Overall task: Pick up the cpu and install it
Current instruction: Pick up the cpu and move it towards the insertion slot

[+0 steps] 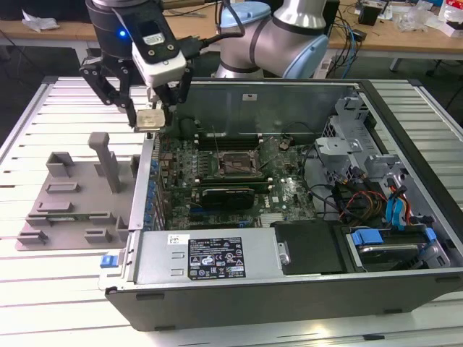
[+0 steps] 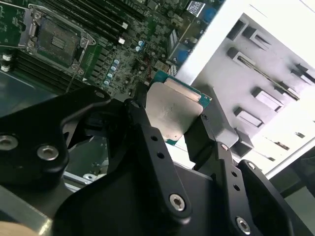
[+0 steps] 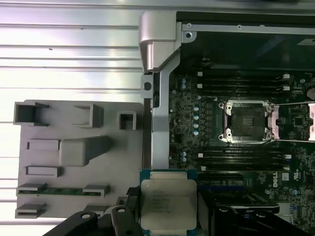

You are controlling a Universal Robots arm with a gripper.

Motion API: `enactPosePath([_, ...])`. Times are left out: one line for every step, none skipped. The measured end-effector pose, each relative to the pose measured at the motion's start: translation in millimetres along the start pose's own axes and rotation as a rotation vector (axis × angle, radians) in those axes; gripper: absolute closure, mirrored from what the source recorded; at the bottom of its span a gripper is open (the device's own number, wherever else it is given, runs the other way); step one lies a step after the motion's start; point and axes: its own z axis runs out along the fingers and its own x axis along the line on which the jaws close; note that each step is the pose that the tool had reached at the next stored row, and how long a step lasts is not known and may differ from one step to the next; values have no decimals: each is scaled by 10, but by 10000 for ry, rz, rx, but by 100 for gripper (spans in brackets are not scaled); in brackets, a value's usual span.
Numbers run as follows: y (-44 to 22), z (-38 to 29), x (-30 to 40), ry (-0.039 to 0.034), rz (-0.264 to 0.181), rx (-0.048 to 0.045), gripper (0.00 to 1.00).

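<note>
The hand [image 1: 150, 116] is clamped on the cpu [image 1: 150, 121], with a black finger [image 2: 140, 115] pressed to each of two opposite edges. The chip is held level in the air, silver top up. It hangs over the wall of the open computer case [image 1: 289, 293] that faces the grey plastic tray [image 1: 87, 199], near that wall's far end. Case and tray both sit on the white slatted bench [image 1: 43, 289], the tray toward the edge at the exterior view's left. Inside the case lies the green motherboard [image 1: 289, 195]. Its socket [image 3: 244, 121] has a dark centre and a metal frame, and sits well apart from the held chip.
</note>
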Motion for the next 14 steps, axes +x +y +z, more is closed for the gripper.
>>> enactPosePath([-1,0,-37,1,0,0,45])
enactPosePath([-1,1,-79,1,-1,0,45])
enactPosePath([-1,2,-105,1,-1,0,45])
enactPosePath([-1,3,-121,-1,0,-1,45])
enactPosePath([-2,2,-152,0,0,0,45])
enactPosePath([-2,3,-167,0,-1,0,45])
enactPosePath([-2,3,-184,0,-1,0,45])
enactPosePath([-3,3,-211,0,-2,0,45])
enactPosePath([-3,4,-226,0,-2,0,45])
enactPosePath([-3,4,-243,0,-3,-1,45])
enactPosePath([-3,5,-259,0,-3,-1,45])
enactPosePath([-3,5,-289,0,-2,0,45])
enactPosePath([-4,5,-320,1,-2,1,45])
enactPosePath([-4,5,-342,1,-2,0,45])
